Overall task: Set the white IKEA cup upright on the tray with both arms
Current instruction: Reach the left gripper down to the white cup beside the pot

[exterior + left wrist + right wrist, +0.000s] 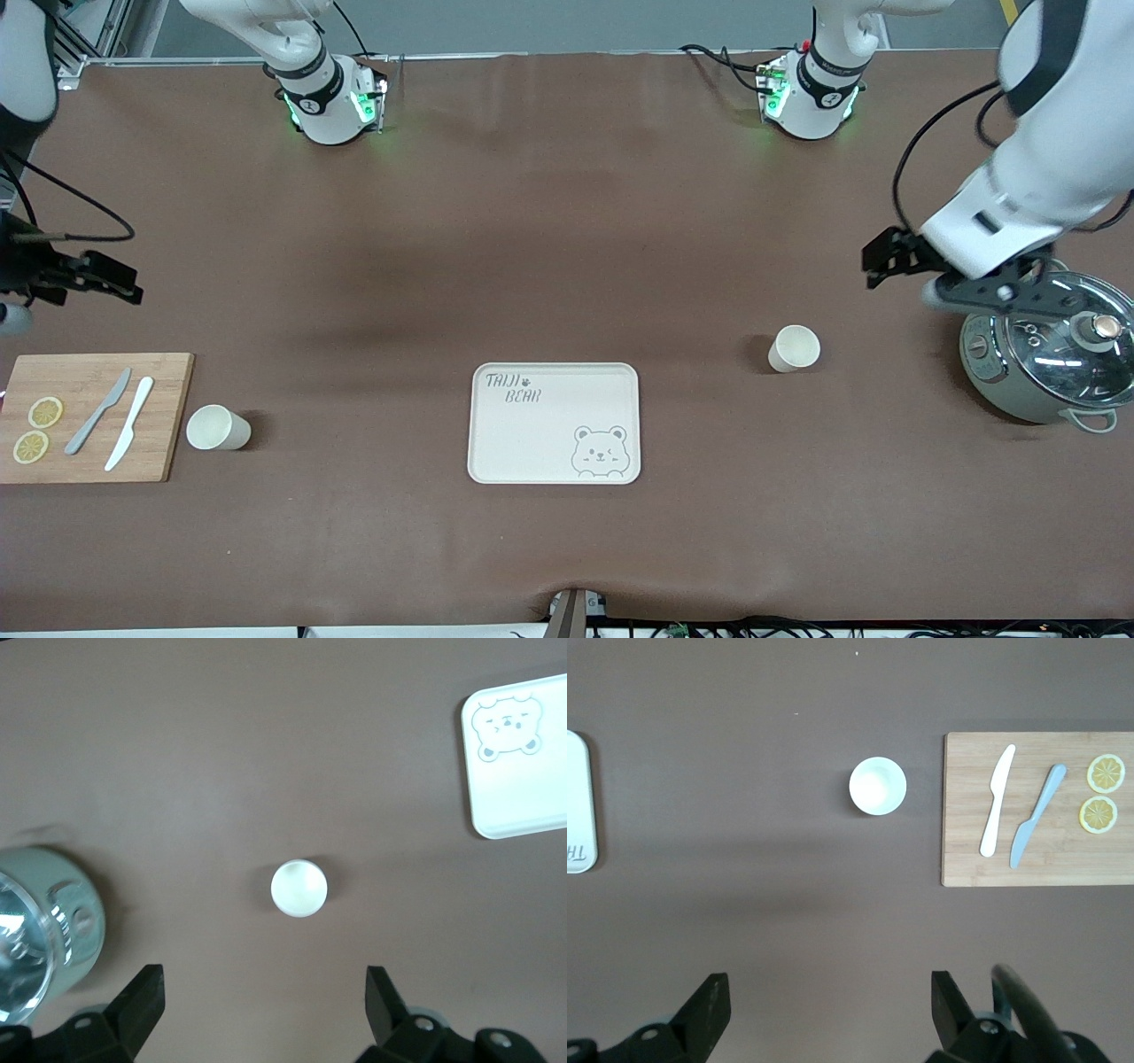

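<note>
You can read grey "TAIJI BEAR" lettering on the flat cream rectangular tray (554, 424), in the corner diagonal to its winking bear drawing; nothing else carries legible text.

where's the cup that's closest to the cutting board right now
In the front view that white cup stands on the table beside the wooden cutting board, between it and the tray, toward the right arm's end.

The table (567, 221) is covered wall to wall by a brown, faintly creased cloth under even overhead light, a grey floor strip (567, 22) is seen along its upper edge, and black cables (797, 627) are bunched at its lower edge.
</note>
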`<state>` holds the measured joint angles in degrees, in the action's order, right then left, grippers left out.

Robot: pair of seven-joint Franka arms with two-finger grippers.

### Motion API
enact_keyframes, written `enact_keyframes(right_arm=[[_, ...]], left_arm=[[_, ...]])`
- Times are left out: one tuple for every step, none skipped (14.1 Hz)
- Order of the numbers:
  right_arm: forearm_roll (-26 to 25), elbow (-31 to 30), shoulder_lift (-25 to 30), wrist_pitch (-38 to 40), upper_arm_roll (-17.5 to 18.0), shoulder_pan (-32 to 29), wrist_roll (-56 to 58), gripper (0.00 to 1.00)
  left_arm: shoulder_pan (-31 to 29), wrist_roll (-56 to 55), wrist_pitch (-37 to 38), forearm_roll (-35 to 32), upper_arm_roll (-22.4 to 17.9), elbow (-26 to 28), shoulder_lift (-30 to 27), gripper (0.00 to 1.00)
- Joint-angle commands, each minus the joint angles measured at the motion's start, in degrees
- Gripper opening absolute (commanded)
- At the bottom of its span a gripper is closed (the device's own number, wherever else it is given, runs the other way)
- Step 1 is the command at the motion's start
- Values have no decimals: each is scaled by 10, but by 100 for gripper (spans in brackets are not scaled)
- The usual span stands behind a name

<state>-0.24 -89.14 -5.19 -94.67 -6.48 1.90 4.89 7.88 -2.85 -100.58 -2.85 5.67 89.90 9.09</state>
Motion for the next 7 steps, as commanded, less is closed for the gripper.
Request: enact_keyframes(right_arm=[[1, -13, 16, 1, 1, -9, -6, 100], [13, -12, 12, -5, 1, -14, -5, 100], [17, -13, 8, -22, 1, -14, -6, 100], [17, -15, -2, -38, 0, -14, -6, 100], [17, -16, -16, -59, 1, -14, -6, 100], [17, -16, -31, -81, 1, -13, -6, 100], [18, -16, -45, -101, 1, -12, -6, 100]], left_arm=[[-8, 0, -141, -13, 7, 130, 2, 100], [-12, 6, -186, -13, 6, 162, 6, 100], [-22, 7, -226, -15, 7, 190, 12, 100], [-31, 9, -259, -16, 7, 207, 20, 100], [-35, 14, -280, -16, 7, 219, 32, 100], [-36, 16, -297, -16, 7, 228, 39, 100], [-42, 17, -312, -17, 7, 238, 43, 100]])
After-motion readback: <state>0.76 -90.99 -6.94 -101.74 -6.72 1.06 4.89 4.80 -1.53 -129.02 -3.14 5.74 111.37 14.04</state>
